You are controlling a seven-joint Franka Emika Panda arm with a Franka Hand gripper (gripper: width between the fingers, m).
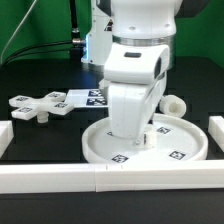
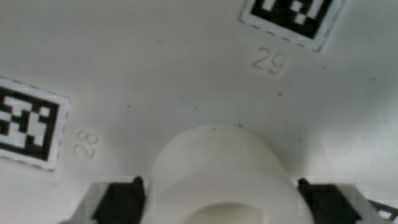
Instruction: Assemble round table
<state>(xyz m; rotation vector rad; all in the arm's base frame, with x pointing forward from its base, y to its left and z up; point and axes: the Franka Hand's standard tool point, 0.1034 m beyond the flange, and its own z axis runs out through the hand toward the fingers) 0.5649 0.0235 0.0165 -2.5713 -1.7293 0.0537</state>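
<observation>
The large round rimmed disc (image 1: 175, 143) lies flat on the table, and its tagged surface (image 2: 160, 70) fills the wrist view. My gripper (image 1: 148, 137) is lowered over the disc's middle. In the wrist view the gripper (image 2: 217, 208) has a dark finger on each side of the short thick post (image 2: 217, 165), both touching it. The post stands upright on the disc. The cross-shaped piece (image 1: 42, 104) lies on the table at the exterior view's left, apart from the disc.
The marker board (image 1: 86, 97) lies behind the disc. White border rails run along the front (image 1: 100, 180), the left (image 1: 5, 135) and the right (image 1: 215, 130). A small white rounded part (image 1: 175, 104) sits just behind the disc's right side.
</observation>
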